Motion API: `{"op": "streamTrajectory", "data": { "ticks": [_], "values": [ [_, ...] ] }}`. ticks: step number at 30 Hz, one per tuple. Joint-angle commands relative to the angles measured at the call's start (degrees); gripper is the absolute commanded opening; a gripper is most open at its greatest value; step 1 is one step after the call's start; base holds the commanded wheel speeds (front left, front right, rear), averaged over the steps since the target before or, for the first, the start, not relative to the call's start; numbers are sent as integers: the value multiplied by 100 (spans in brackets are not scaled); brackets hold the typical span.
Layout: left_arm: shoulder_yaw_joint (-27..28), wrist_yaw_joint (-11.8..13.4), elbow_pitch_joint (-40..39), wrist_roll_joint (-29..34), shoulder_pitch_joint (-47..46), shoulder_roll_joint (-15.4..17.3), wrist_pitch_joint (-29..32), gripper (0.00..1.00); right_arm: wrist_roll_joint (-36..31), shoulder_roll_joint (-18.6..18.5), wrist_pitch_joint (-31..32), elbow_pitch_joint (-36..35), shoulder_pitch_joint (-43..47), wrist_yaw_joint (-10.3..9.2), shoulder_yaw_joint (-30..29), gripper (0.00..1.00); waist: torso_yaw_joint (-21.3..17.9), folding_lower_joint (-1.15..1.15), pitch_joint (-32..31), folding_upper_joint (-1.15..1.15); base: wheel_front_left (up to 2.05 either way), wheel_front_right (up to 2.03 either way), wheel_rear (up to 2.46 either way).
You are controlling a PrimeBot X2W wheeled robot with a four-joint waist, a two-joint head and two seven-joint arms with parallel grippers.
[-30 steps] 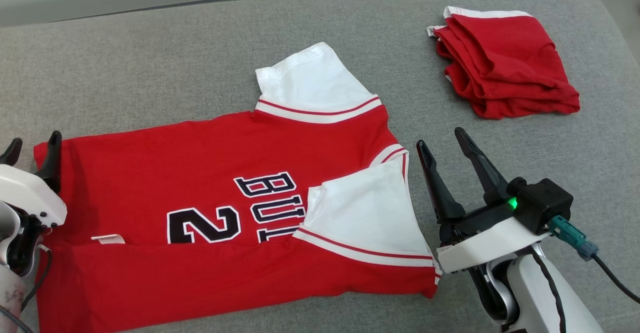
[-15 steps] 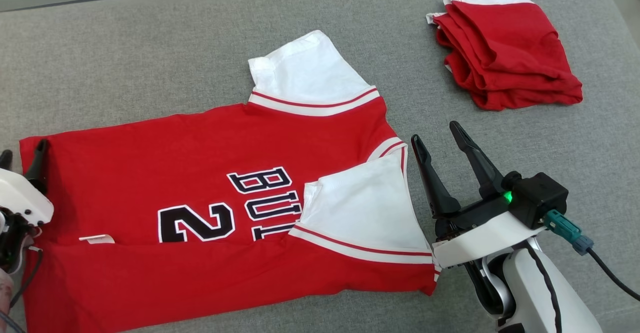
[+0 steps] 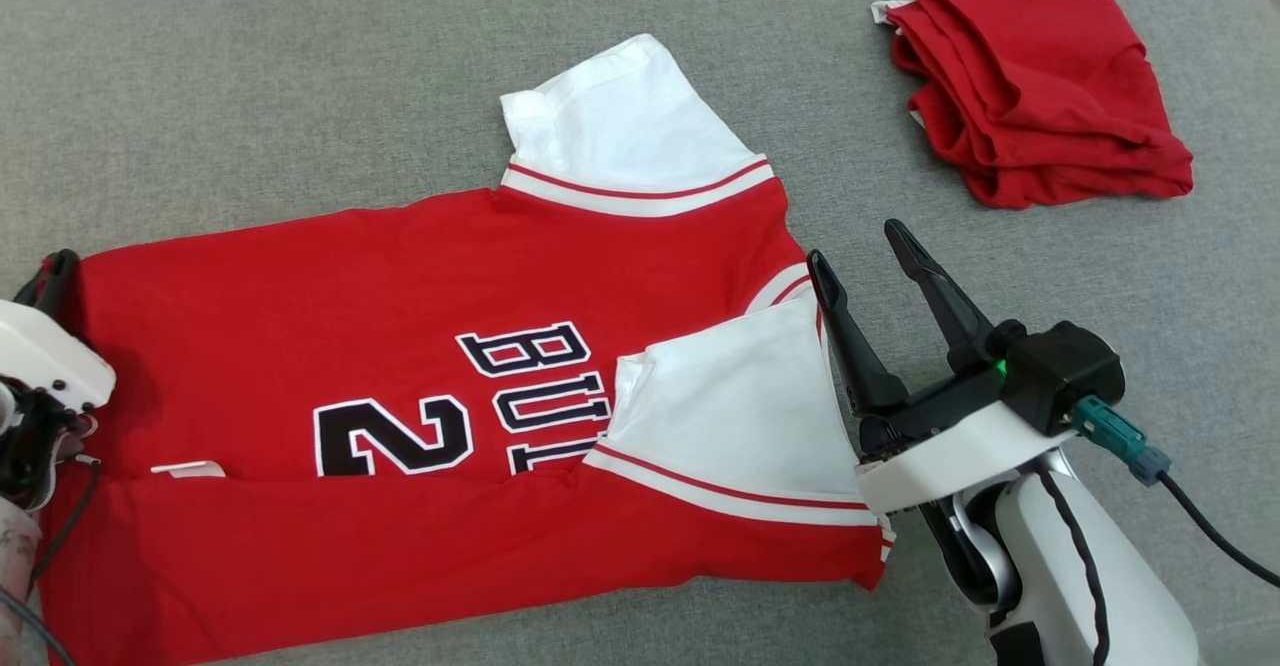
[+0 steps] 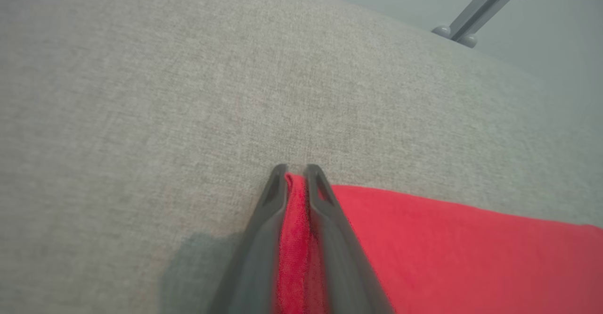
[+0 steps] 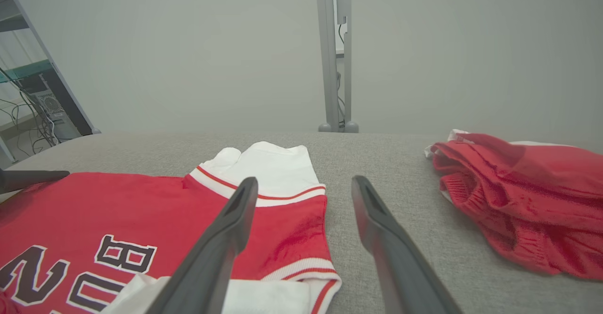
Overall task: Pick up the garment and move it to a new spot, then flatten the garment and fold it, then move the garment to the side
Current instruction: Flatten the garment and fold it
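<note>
A grey fabric surface (image 3: 300, 96) lies under both grippers. The red jersey (image 3: 400, 286) is spread on it between them, its long axis running from one gripper to the other: hem end at the left gripper (image 4: 296, 171), shoulder end just beside the right gripper (image 3: 855, 243). Black, white-edged print reads "BU", with further letters hidden under a folded-in white sleeve (image 3: 730, 416), and beside it a "2"; the letter tops point toward the right gripper. The near long edge is folded over the body. A second white sleeve (image 3: 625, 126) sticks out on the far side. A folded red garment (image 3: 1050, 86) sits well beyond the right gripper. A small white label (image 3: 185, 468) is too small to read. The left gripper pinches the jersey's hem corner; the right stands spread, holding nothing
</note>
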Motion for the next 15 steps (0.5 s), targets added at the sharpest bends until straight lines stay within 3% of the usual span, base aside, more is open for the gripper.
{"op": "streamTrajectory", "data": {
  "ticks": [1,9,15],
  "values": [
    [-116,-5,32,-4,35,-103,26,0,-18,-45,-7,44,-99,0,15,100,37,0,4,0,0,0,0],
    [-379,-5,-131,-125,-178,19,-327,0,350,-100,377,706,-1103,0,304,100,170,0,25,0,0,0,0],
    [-666,-5,-309,-104,-350,16,-536,0,894,-62,935,1797,-2326,0,479,100,369,0,91,0,0,0,0]
  ]
}}
